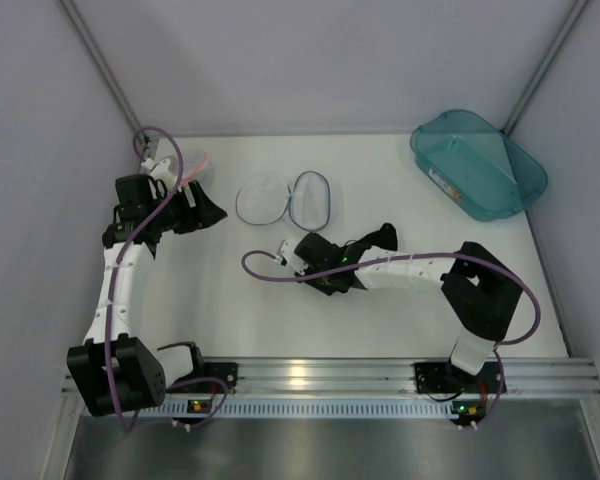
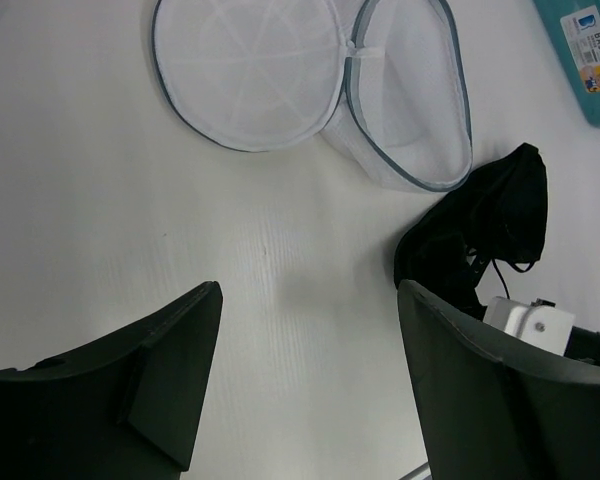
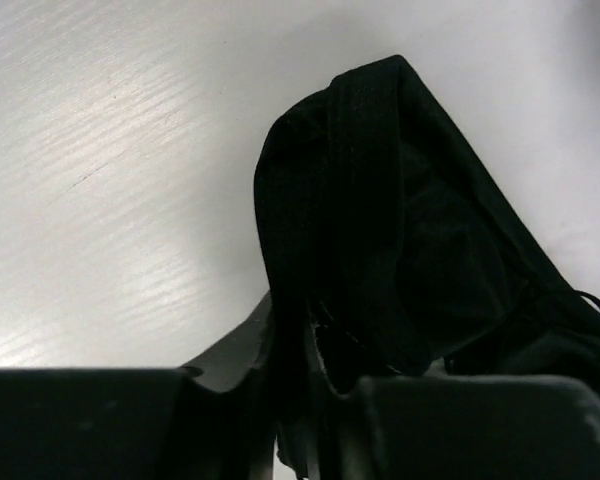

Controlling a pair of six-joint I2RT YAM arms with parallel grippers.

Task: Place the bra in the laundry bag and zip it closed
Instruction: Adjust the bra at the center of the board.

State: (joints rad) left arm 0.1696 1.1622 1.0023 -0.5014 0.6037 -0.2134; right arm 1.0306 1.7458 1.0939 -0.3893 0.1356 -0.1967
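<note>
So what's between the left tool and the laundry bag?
Nothing: bare table from the left tool to the laundry bag, seen in the left wrist view.

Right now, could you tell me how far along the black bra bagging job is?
Done: the round white mesh laundry bag lies unzipped, halves spread. In hand: the right tool is pinching the small black fabric bra. Remaining: bagging it and zipping.
</note>
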